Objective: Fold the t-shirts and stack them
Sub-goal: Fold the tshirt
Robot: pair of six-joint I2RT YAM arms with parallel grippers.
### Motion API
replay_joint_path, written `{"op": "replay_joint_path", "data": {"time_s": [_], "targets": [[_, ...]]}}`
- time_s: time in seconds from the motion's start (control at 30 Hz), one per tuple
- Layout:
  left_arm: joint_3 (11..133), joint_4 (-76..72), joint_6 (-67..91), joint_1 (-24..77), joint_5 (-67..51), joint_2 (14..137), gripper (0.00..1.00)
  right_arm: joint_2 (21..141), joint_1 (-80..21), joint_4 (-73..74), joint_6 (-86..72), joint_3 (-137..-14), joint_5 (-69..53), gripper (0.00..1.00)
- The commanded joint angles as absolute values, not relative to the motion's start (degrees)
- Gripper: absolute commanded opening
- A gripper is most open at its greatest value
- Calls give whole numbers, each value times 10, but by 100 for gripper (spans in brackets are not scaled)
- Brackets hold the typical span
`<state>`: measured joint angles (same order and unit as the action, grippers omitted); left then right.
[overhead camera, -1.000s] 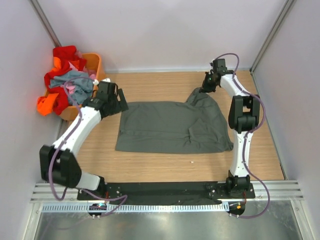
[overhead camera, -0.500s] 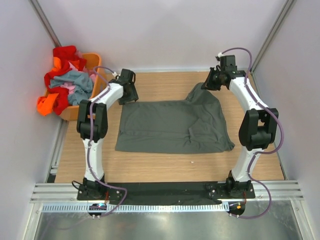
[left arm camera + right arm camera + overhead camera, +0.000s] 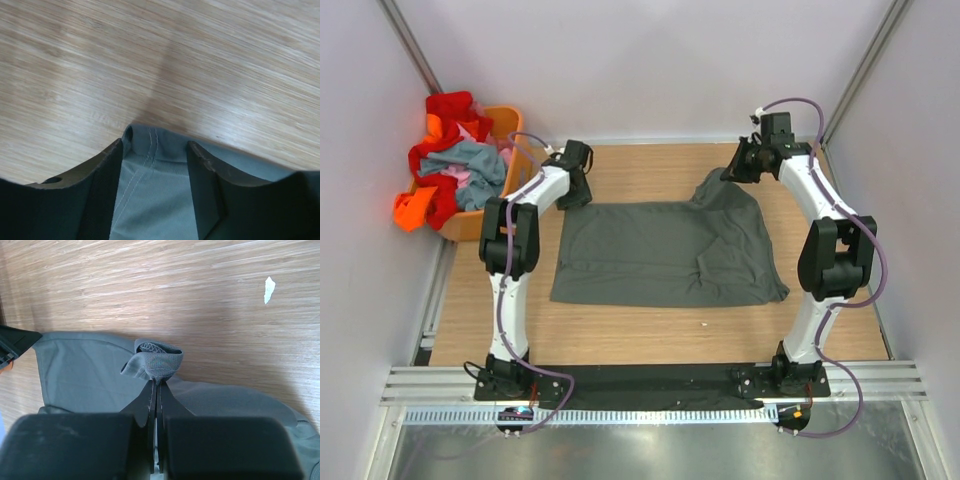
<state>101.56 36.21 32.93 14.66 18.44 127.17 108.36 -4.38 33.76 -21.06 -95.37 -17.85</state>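
A dark grey t-shirt (image 3: pixel 660 255) lies spread on the wooden table. My left gripper (image 3: pixel 576 193) is at its far left corner. In the left wrist view the fingers (image 3: pixel 107 170) stand apart astride the stitched hem of the shirt (image 3: pixel 150 200), and the cloth lies flat between them. My right gripper (image 3: pixel 738 171) is shut on the far right corner and holds it raised. The right wrist view shows a bunched fold of the shirt (image 3: pixel 156 360) pinched at the tips of that gripper (image 3: pixel 157 381). More t-shirts (image 3: pixel 455 160), red, orange, pink and blue-grey, are piled in the basket.
The orange plastic basket (image 3: pixel 512 125) stands at the far left corner against the wall. Grey walls close in the table on three sides. A small white fleck (image 3: pixel 269 289) lies on the wood beyond the right gripper.
The left arm swung from beside the basket to the shirt's far left corner, and its jaws narrowed around the hem. The right gripper carried its corner higher.
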Motion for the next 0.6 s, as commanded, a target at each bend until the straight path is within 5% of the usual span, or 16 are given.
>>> {"op": "replay_joint_path", "data": {"time_s": [0.0, 0.13, 0.33, 0.57], "targets": [[1042, 364, 326, 147, 213, 1293, 54, 1055, -46, 318, -208, -949, -192, 1], [1059, 367, 323, 147, 222, 1312, 44, 1057, -47, 319, -207, -948, -191, 1], [1085, 375, 312, 147, 229, 1327, 0, 1050, -46, 328, -199, -945, -172, 1], [1067, 380, 302, 147, 242, 1299, 0, 974, -47, 345, -197, -897, -133, 1]]}}
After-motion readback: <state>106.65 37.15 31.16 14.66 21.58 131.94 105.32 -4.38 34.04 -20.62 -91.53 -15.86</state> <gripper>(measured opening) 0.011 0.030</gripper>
